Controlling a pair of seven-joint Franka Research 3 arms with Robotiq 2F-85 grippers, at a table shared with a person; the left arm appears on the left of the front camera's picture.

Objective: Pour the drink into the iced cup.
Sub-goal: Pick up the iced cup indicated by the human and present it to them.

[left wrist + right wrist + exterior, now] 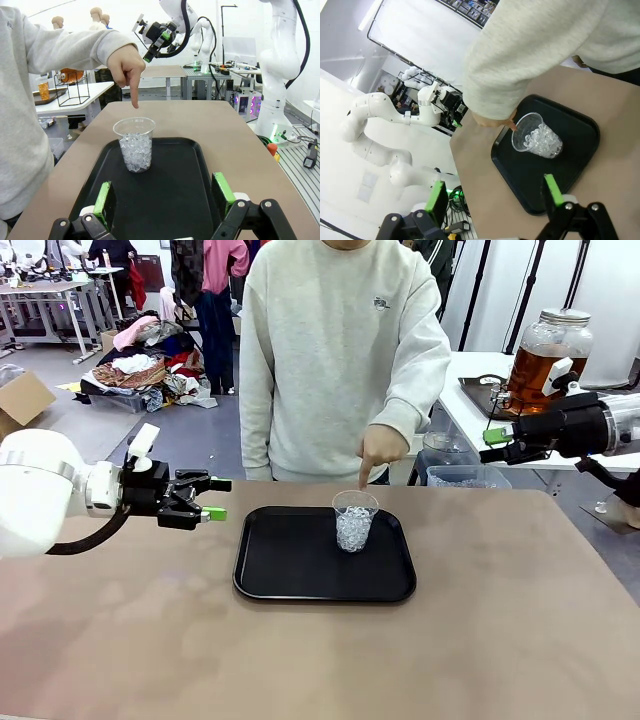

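Nothing had been poured when I looked. The iced cup (355,520) stood upright on the black tray (270,580), holding only ice, and the person's finger (366,478) pointed down at it. The drink (545,365) sat in its jar on the side table (462,368), just beyond my right hand (493,445). Both that and my left hand (217,498) hung released, grasping nothing. The fetching and pouring were all left to do, I judged.

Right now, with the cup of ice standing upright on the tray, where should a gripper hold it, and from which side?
Probably the side wall of the cup, midway up, coming level from the robot's left, where the left gripper has open jaws. The cup is upright, round and open-topped, and the person's hand points down at its rim.
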